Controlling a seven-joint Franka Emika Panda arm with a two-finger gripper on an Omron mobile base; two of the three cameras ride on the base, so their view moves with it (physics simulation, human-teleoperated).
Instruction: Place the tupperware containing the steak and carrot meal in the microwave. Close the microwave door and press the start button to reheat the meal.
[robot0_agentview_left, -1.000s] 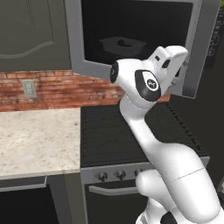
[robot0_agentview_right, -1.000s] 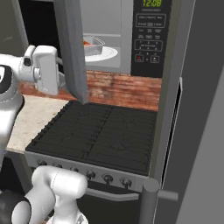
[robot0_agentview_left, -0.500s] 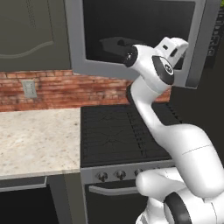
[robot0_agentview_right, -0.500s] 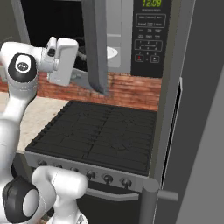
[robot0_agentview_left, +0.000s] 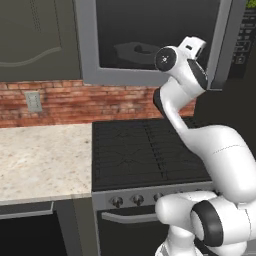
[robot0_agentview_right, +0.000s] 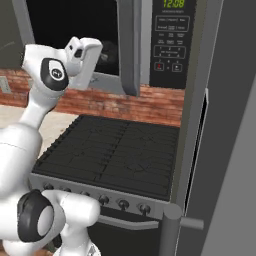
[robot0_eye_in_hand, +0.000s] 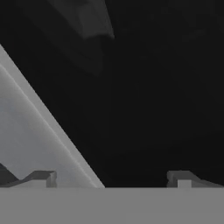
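Left to right in the left base view: speckled table (robot0_agentview_left: 40, 160), black stove (robot0_agentview_left: 145, 150), brick wall (robot0_agentview_left: 60, 100) behind. Above the stove, the microwave door (robot0_agentview_left: 150, 40), grey frame with dark glass, nearly shut, its free edge toward the keypad side. Through the glass a faint pale shape, probably the turntable with the tupperware (robot0_agentview_left: 135, 50) on it (too dim to make out steak or carrot, so the meal being inside is my judgement, not a clear sighting). Right of that, the arm's hand is up against the door's right part; the claw (robot0_eye_in_hand: 111, 177) itself is hard to read there.

Hand view: two dark tips spread wide, nothing between them, so the claw is apart and empty. It looks at dark glass with a grey frame strip running diagonally at lower left.

Right base view: hand at left pressed near the glass, then the door's grey edge strip (robot0_agentview_right: 129, 45) seen nearly end-on, then the microwave (robot0_agentview_right: 172, 45) keypad with green display and the red button low on the panel.

Key relation: door's long axis runs horizontally, the hand sits on its outer face near the free edge, the keypad lies further right of the claw, beyond that edge. Judgement: closing step about finished; next the claw must shift right to the start button. Risk: the door is not latched, or wide tips hit the wrong key.
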